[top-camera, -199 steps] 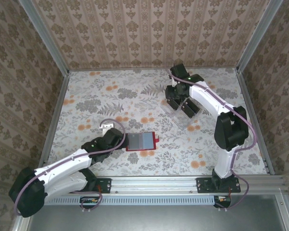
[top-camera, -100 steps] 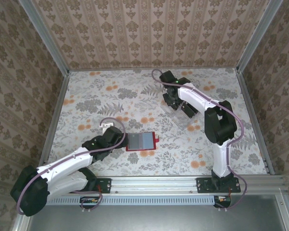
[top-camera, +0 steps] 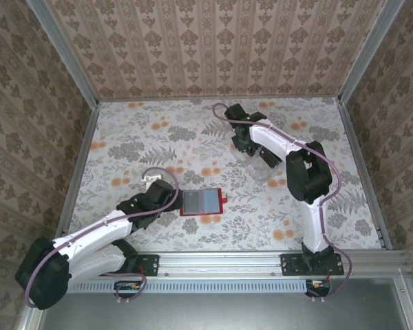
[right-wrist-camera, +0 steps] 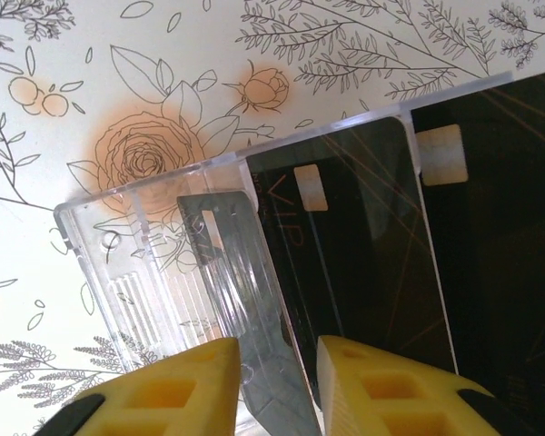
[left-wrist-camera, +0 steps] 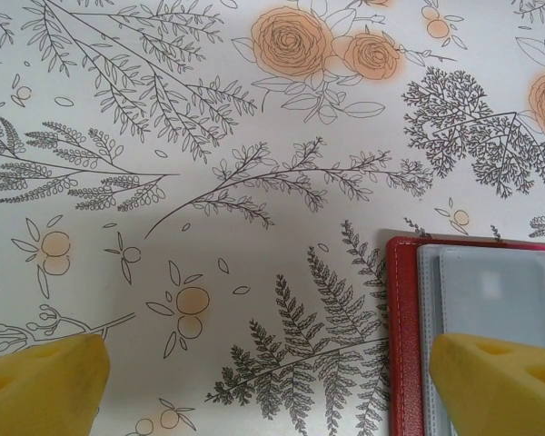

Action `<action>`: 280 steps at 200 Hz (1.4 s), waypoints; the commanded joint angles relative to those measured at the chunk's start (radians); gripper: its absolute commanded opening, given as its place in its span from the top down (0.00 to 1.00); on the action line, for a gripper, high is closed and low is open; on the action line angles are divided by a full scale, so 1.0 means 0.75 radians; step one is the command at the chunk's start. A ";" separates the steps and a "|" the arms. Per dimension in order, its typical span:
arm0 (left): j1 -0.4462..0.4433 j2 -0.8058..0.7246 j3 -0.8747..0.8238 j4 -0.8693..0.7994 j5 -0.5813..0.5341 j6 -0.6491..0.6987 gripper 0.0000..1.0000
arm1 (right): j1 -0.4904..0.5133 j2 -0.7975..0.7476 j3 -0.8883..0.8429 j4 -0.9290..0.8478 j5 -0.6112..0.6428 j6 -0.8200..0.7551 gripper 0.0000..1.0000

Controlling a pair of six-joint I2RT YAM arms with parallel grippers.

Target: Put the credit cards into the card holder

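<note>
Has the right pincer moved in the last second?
Yes. The right pincer has come down toward the clear tray, which stayed put.

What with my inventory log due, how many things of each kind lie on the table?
Dark credit cards: 2 in view
Red card holder: 1
Clear plastic tray: 1
Total: 4

The left arm lies low, stretched forward and rightward from its base, and the left gripper (top-camera: 171, 199) faces down with its yellow fingers (left-wrist-camera: 41, 386) spread wide. The right arm rises, bends at the elbow and reaches far forward, where the right gripper (right-wrist-camera: 279, 381) has its fingers close together with a narrow gap between.
</note>
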 commanded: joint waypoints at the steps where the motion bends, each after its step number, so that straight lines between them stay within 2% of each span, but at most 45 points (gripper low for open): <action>1: 0.011 0.005 0.025 0.006 0.007 0.021 0.00 | 0.007 0.014 0.031 -0.047 -0.003 -0.011 0.75; 181: 0.010 0.011 0.017 0.012 0.013 0.005 0.00 | 0.001 -0.083 0.003 -0.042 -0.075 0.011 0.82; 223: 0.010 0.008 0.012 0.010 0.016 0.004 0.00 | 0.001 -0.085 -0.013 -0.039 -0.086 0.009 0.86; 280: 0.010 0.007 0.014 0.011 0.014 0.001 0.00 | -0.009 -0.058 -0.022 -0.039 -0.105 0.002 0.85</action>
